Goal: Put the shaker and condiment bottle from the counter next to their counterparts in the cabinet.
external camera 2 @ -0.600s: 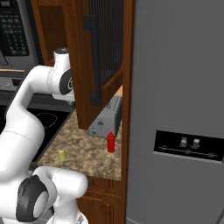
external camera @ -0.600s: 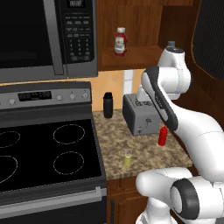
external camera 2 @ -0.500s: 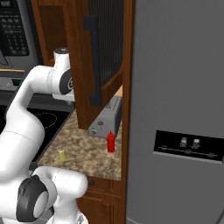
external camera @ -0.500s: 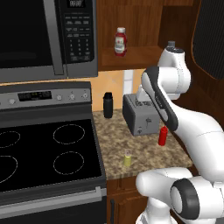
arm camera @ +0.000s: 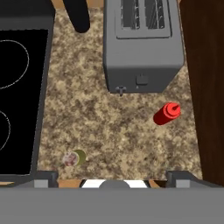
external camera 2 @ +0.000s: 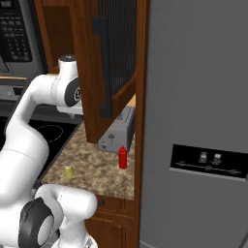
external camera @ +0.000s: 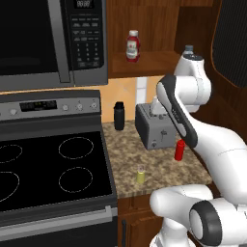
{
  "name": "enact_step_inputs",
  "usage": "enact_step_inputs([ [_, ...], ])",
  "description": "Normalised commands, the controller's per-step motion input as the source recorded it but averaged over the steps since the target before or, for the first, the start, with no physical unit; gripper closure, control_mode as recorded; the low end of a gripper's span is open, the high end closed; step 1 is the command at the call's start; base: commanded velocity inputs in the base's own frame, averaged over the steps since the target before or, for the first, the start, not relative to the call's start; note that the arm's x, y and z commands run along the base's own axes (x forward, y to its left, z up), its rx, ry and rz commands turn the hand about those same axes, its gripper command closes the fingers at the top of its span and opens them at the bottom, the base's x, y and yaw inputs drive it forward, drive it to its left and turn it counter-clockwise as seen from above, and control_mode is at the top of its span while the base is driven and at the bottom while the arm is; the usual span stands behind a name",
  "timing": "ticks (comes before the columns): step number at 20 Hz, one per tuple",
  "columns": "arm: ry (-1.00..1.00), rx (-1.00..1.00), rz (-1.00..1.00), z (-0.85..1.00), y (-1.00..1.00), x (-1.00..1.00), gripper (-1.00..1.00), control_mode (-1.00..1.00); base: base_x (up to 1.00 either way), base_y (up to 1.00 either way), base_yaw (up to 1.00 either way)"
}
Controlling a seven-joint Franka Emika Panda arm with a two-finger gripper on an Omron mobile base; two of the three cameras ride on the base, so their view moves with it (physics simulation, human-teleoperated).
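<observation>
Shaker (external camera: 140, 174) and condiment bottle (external camera: 179, 149) both stand on the speckled counter (arm camera: 113, 131) — the bottle just in front of the grey toaster (external camera: 153, 127), the shaker nearer the counter's front edge. Up in the cabinet (external camera: 144, 29) stands the ketchup bottle (external camera: 132, 46). The gripper's jaws are open.

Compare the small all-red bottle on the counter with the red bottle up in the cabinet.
The condiment bottle is red all over, cap included, with no label; the ketchup bottle has a white cap and a white label. The first stands on the counter by the toaster, the second on the cabinet shelf. Both stand upright.
</observation>
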Motion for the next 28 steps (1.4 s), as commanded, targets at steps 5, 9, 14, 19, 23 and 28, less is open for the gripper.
enact_step_inputs([
  [5,-0.02,0.00,0.00,-0.29,0.00,-0.15,-1.00,-1.00,0.00,0.00,0.00],
  [9,-0.16,0.00,-0.13,-0.26,0.00,-0.13,-1.00,-1.00,0.00,0.00,0.00],
  [14,-0.11,-0.02,-0.15,-0.22,0.00,-0.10,-1.00,-1.00,0.00,0.00,0.00],
  [19,-0.04,-0.02,0.00,-0.31,0.00,0.00,-1.00,-1.00,0.00,0.00,0.00],
  [23,0.00,0.00,-0.10,-0.32,0.00,0.00,-1.00,-1.00,0.00,0.00,0.00],
  [28,0.00,-0.01,-0.19,-0.39,0.00,0.00,-1.00,-1.00,0.00,0.00,0.00],
])
